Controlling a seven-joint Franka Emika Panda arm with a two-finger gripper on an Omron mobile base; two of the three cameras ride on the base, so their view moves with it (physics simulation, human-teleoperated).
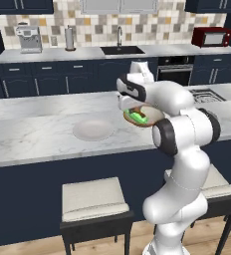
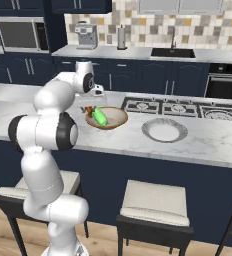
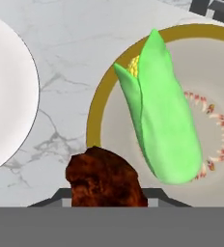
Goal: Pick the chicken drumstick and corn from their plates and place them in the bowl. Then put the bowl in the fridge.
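The gripper (image 2: 90, 106) hangs just above the near-left rim of the bowl (image 2: 116, 122), its fingers clamped on the chicken drumstick (image 3: 105, 179). In the hand view the dark reddish-brown meat sits right over the bowl's tan rim, part over the marble and part over the beige inside. The corn (image 3: 161, 125) lies inside the bowl, filling its left half, husk tip pointing away from the gripper and almost reaching the far rim; the right half of the bowl's floor is bare.

The bowl stands on the marble island counter (image 2: 203, 145), in the middle of its depth, well back from the front edge. One white plate (image 1: 92, 130) lies on the counter to the bowl's left, a strip of bare marble between them. The other plate (image 2: 164, 130) lies to the bowl's right, near the cooktop (image 2: 175, 107) at the counter's back edge. Three stools (image 1: 92, 199) stand below the front edge.
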